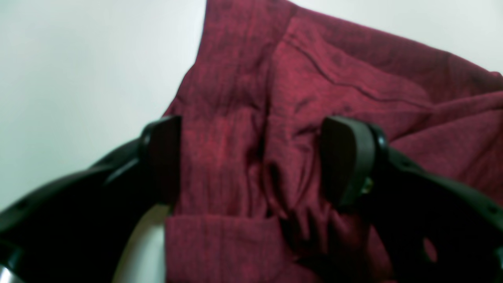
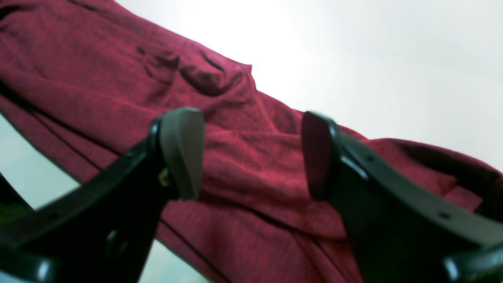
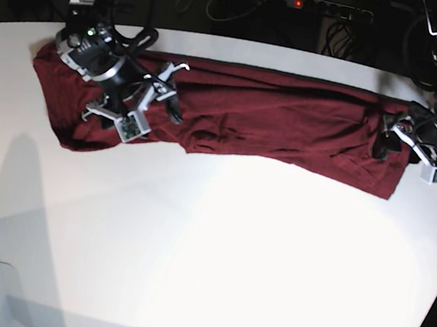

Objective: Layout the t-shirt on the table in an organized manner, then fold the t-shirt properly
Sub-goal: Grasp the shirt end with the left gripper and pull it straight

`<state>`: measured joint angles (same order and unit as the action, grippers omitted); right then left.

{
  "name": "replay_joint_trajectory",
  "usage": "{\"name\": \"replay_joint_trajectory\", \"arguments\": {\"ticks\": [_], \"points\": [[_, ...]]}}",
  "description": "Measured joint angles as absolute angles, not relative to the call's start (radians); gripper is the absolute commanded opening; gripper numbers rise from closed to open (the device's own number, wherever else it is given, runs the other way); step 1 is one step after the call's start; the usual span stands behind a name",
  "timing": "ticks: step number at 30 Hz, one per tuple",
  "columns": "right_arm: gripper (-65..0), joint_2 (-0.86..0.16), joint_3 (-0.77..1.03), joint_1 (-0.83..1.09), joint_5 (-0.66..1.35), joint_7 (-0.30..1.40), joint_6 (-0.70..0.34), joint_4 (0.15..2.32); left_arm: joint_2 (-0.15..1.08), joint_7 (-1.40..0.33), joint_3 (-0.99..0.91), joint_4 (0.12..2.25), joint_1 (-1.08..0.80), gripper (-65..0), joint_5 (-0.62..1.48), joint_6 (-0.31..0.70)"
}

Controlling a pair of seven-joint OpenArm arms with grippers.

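Across white smooth surface (image 3: pixel 216 244), dark maroon knit t-shirt (image 3: pixel 249 115) stretched long; left gripper (image 1: pixel 251 161), right gripper (image 2: pixel 253 153) spread apart over opposite ends, clamping nothing, likely poised to flatten.

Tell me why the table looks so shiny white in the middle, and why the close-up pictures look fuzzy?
In the base view, light bounces off the table, making a bright washed-out patch below the t-shirt. In the left wrist view, the camera sits too close, so the left gripper and cloth blur. In the right wrist view, the right gripper blurs too, and the table behind glares white.
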<state>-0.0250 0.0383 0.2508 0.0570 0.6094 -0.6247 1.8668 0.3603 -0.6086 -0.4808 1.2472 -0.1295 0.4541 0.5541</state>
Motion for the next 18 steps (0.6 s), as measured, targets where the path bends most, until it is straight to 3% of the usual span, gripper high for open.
{"name": "replay_joint_trajectory", "arguments": {"ticks": [9,15,18], "points": [[-25.8,-0.025,0.038,0.25,0.057,0.609,-0.624,1.867,0.366,-0.544,-0.485,1.163,-0.116,-16.4,0.498,0.57],[-25.8,-0.025,0.038,0.248,0.057,0.609,-0.625,1.867,0.357,-0.537,-0.485,1.153,-0.111,-42.8,0.487,0.55],[-25.8,-0.025,0.038,0.248,0.057,0.61,-0.625,1.867,0.348,-0.537,-0.485,1.153,-0.11,-48.9,0.488,0.551]]}}
